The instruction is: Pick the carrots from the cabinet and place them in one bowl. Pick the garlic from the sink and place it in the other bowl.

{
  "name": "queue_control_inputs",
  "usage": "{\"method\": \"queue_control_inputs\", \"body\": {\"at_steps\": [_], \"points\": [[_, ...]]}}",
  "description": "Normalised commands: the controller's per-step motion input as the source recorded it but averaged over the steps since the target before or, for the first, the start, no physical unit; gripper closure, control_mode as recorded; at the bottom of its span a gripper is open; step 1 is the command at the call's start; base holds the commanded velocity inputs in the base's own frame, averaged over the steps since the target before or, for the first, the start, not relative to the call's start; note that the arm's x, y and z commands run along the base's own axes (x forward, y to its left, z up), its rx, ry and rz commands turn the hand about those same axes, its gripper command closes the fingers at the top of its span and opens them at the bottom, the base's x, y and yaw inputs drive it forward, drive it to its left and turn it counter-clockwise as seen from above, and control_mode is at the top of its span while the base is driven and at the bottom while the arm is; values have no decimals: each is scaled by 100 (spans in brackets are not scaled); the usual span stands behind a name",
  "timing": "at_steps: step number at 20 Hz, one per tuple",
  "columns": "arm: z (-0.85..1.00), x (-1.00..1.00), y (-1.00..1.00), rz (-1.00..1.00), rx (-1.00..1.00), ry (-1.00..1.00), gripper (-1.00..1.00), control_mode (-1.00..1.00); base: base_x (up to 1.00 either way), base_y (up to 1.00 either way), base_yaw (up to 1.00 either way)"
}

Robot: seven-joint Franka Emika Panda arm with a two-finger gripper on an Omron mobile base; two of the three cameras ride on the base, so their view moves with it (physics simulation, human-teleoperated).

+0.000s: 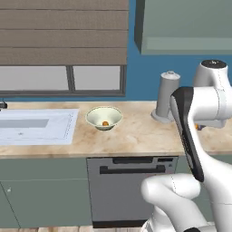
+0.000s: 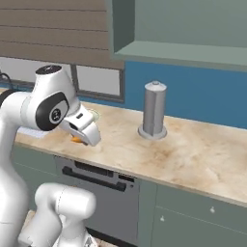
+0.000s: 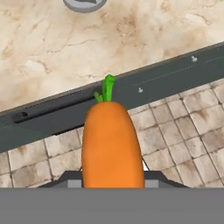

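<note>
Evidently the gripper (image 2: 78, 139) is clamped on a carrot (image 3: 113, 146), leafy top at twelve o'clock; light, stiff, smooth-skinned, best held mid-body.

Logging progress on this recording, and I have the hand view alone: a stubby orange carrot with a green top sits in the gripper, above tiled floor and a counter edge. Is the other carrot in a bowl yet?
Observer: Yes. The left base view shows a second small orange carrot lying inside the wide shallow cream-green bowl.
Operator: Where does that bowl stand?
Observer: On the beige marbled counter, just right of the pale sunken sink.
Operator: And the grey disc at the top of my view?
Observer: It is the foot of a tall grey cylindrical canister, upright on the counter below the grey-green wall cabinet.
</note>
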Motion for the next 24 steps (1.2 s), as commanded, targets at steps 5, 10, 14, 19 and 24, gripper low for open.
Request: {"method": "queue_control_inputs", "body": {"at_steps": [5,10,14,19,24], "points": [[0,0,0,0,0,0,100,100,25,100,2],[0,0,0,0,0,0,100,100,86,61,0],[0,0,0,0,0,0,100,100,100,-6,0],[0,0,0,0,0,0,100,100,94,-7,0],[-1,26,0,0,0,0,100,-100,8,0,0]]}}
